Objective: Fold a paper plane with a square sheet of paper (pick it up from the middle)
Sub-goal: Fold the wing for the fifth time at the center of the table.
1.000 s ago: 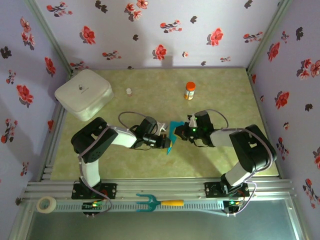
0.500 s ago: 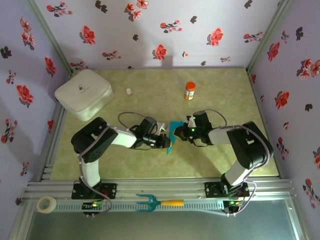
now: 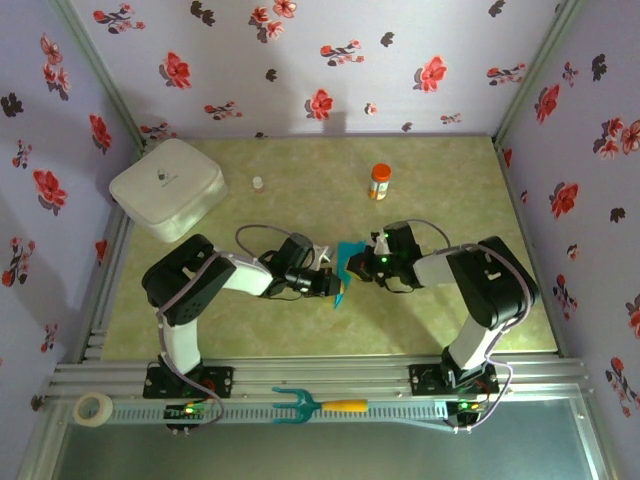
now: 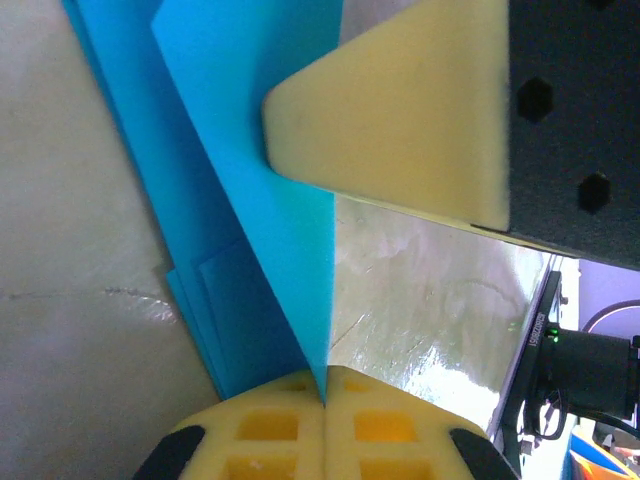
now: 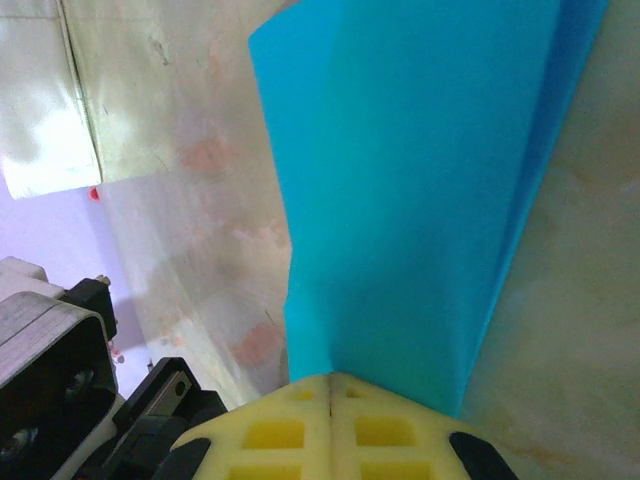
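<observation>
Both the left fingers and the right fingers clench the plain folded teal paper.

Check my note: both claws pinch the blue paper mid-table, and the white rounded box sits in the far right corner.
Wrong about the box: the top external view shows the white rounded box in the far left corner. The rest holds: left claw and right claw both pinch the blue paper mid-table.
</observation>
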`<state>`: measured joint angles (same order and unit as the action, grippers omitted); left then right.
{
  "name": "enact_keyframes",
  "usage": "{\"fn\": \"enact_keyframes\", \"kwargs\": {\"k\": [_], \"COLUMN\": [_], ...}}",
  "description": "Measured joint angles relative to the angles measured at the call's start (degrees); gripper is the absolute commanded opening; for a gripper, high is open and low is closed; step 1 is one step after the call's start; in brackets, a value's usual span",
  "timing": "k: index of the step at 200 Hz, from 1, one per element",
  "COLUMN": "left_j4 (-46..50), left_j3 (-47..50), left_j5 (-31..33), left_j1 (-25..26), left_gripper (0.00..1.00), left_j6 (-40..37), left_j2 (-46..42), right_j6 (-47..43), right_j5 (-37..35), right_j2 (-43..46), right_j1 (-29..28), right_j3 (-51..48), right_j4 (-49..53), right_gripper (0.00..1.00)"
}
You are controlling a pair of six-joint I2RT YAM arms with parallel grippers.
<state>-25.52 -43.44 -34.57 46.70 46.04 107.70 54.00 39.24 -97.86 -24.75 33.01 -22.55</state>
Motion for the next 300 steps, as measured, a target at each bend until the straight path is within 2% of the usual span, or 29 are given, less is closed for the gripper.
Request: {"fn": "enact_keyframes", "kwargs": {"k": [79, 115, 166, 195, 300], "left_j4": [0.0, -0.4, -3.7, -6.0, -7.9], "left_j3": [0.0, 0.3, 2.4, 3.8, 5.0], "left_j5": [0.0, 0.1, 1.1, 2.0, 2.6], "left_j1": [0.0, 0.0, 0.0, 0.0, -0.2], "left_gripper": [0.00, 0.00, 0.00, 0.00, 0.00], "left_j6": [0.0, 0.0, 1.0, 2.1, 4.7], "left_j2": [0.0, -0.1, -0.6, -1.0, -1.2], "right_j6": [-0.1, 0.0, -1.5, -1.5, -1.0], "right_j5": [0.2, 0.2, -2.1, -2.1, 1.9], "right_j2": [-2.1, -1.9, 5.1, 5.9, -1.4], "right_j1": [0.0, 0.1, 3.5, 3.7, 0.2], "right_j3": [0.8, 0.8, 0.8, 0.7, 3.3], "right_j4": [-0.1, 0.0, 5.5, 5.6, 2.2], "right_gripper": [0.06, 0.09, 0.08, 0.07, 0.05]}}
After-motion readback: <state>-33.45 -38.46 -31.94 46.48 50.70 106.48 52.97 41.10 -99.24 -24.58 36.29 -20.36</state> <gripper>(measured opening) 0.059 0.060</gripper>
